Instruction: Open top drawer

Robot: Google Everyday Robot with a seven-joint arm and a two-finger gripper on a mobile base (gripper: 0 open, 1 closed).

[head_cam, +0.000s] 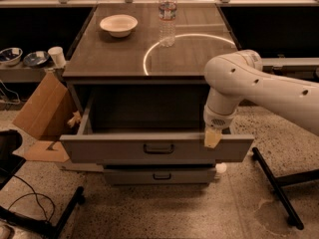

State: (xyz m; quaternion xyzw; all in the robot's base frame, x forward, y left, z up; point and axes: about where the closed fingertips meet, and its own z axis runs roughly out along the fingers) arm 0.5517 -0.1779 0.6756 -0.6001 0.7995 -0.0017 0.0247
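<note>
Beneath the worktop (99, 54), the gripper (212, 138) meets the top drawer (109, 149) rim, 2 o'clock from the handle (158, 148); whether its jaws grasp cannot be told. Stiff, likely heavy front: pull by rim or handle.

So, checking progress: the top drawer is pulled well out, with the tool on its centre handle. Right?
Not quite. The top drawer is pulled well out, but the tool is at the front panel's upper edge, off to one side of the handle, not on it; the camera view shows this.

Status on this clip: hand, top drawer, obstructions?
Hand at front edge of top drawer, right of handle. Drawer well open. Cardboard box near its left corner.
</note>
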